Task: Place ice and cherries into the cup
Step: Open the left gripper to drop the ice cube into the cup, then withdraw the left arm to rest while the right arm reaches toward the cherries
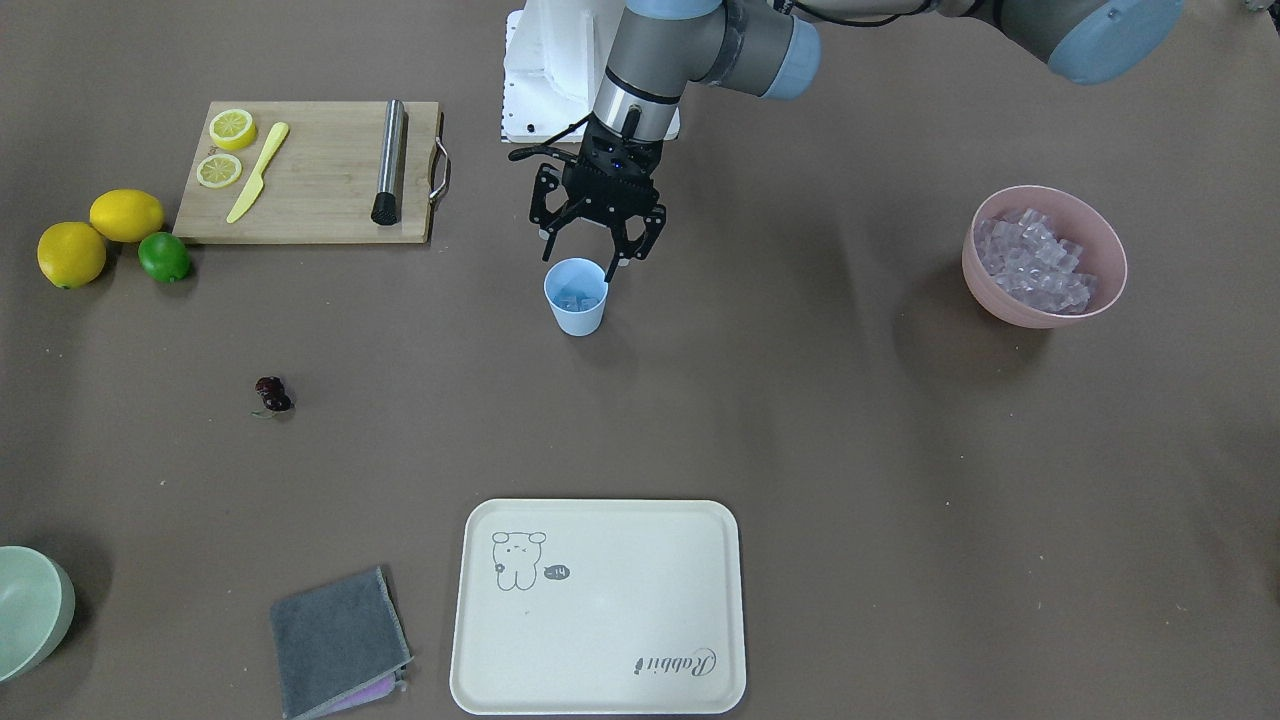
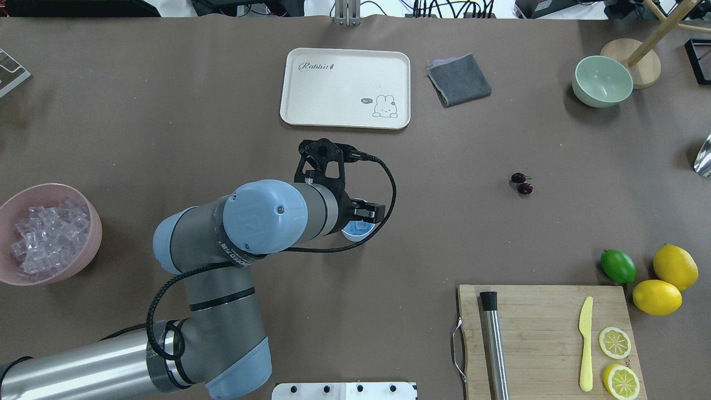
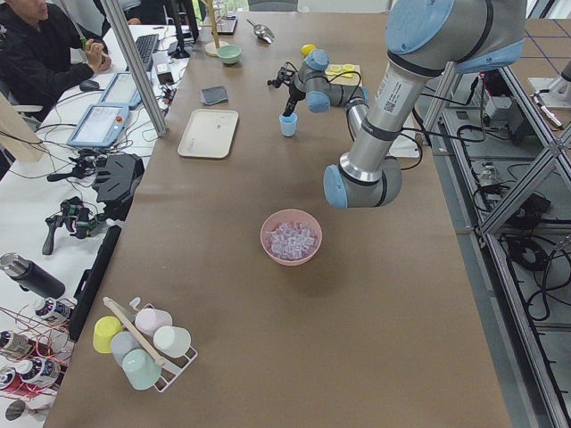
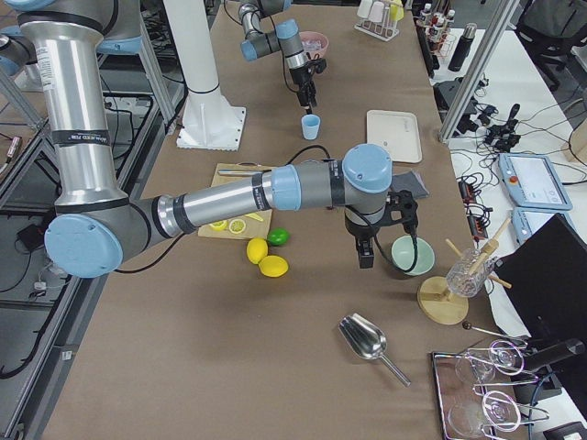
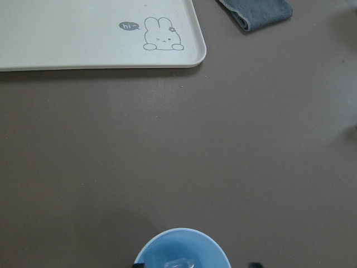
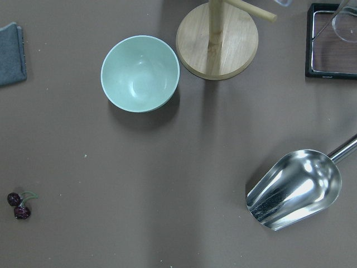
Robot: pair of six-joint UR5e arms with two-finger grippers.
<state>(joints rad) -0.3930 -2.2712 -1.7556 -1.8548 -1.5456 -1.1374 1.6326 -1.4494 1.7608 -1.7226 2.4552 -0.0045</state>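
The light blue cup (image 1: 576, 300) stands upright mid-table and holds a few ice cubes (image 1: 578, 297); it also shows at the bottom of the left wrist view (image 5: 181, 251). My left gripper (image 1: 582, 258) hangs open just above the cup's rim, with nothing in it. More ice (image 1: 1035, 260) fills the pink bowl (image 1: 1100, 290). The cherries (image 1: 272, 394) lie on the table far from the cup, and show in the right wrist view (image 6: 18, 205). My right gripper (image 4: 366, 257) hovers next to the pale green bowl (image 4: 412, 254); it is open.
A cream tray (image 1: 598, 606) and a grey cloth (image 1: 338, 640) lie at the operators' side. A cutting board (image 1: 310, 170) carries lemon halves, a yellow knife and a metal muddler. Two lemons and a lime (image 1: 163, 257) sit beside it. A metal scoop (image 6: 295, 188) lies near a wooden stand.
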